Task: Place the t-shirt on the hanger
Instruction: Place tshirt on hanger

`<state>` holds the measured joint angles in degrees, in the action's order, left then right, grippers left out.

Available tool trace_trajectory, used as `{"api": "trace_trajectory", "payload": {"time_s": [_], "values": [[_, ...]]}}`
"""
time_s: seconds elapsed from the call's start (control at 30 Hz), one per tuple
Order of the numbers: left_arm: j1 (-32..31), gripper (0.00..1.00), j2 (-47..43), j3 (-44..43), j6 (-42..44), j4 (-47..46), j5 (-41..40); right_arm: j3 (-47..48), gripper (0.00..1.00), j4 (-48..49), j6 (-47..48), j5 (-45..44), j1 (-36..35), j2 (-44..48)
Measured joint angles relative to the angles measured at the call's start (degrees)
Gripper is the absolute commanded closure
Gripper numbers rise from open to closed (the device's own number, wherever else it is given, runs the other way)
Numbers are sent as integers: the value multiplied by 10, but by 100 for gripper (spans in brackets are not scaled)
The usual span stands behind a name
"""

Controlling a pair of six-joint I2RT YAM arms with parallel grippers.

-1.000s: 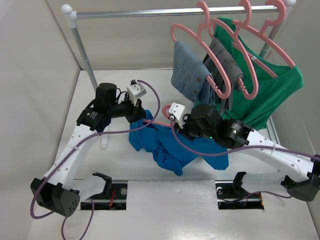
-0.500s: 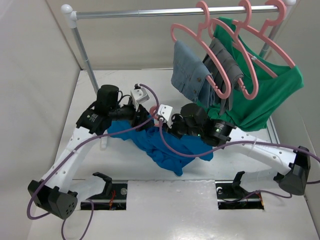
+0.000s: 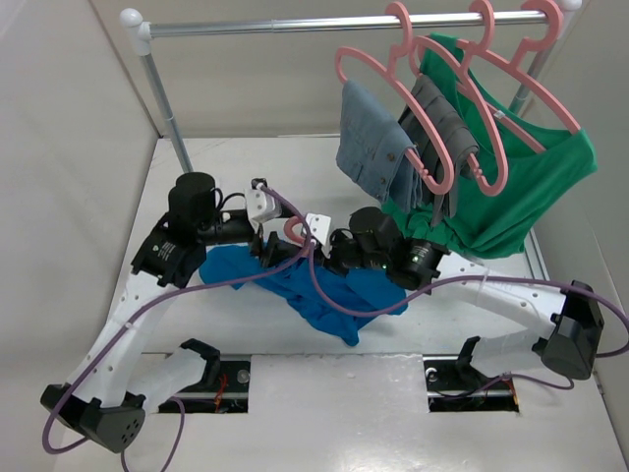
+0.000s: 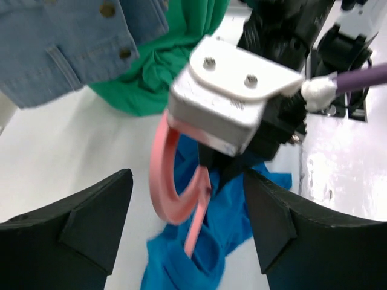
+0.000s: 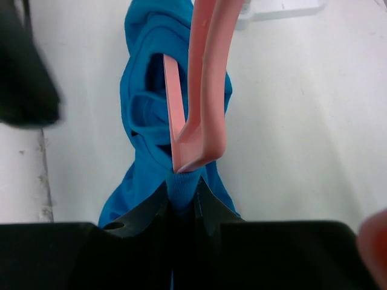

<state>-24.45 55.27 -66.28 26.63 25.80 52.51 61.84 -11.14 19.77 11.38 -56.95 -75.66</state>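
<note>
The bright blue t-shirt (image 3: 324, 290) lies bunched on the white table (image 3: 226, 167) between the two arms. The pink hanger (image 3: 295, 233) shows its hook and part of an arm outside the fabric. In the right wrist view my right gripper (image 5: 183, 184) is shut on a fold of the t-shirt (image 5: 145, 103), and the hanger (image 5: 202, 90) meets the fingertips right at that pinch. Only part of the hanger frame is hidden inside the cloth. My left gripper (image 4: 187, 175) stands open, its fingers (image 4: 91, 223) on either side of the hook (image 4: 164, 181) without touching it.
A metal rack (image 3: 344, 22) crosses the back. On it hang pink hangers with a denim garment (image 3: 371, 138), a grey garment (image 3: 442, 123) and a green shirt (image 3: 536, 182), close behind my right arm. The rack post (image 3: 167, 93) stands at the back left.
My left gripper has opened and lifted a little. My right arm has moved left with the shirt and hanger, and the blue fabric has been dragged left across the table.
</note>
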Motion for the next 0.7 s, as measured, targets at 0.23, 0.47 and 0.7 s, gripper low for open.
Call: {"api": "trace_trajectory", "payload": {"time_s": [0.23,0.47,0.7], "values": [[0,95,7,22,-74,-88,20,-2,100,15,0,44,0,-9],[-2,100,10,25,-89,-81,23,-27,79,34,-2,56,8,3],[36,100,13,3,-17,-6,26,-130,45,25,-50,83,87,113]]}}
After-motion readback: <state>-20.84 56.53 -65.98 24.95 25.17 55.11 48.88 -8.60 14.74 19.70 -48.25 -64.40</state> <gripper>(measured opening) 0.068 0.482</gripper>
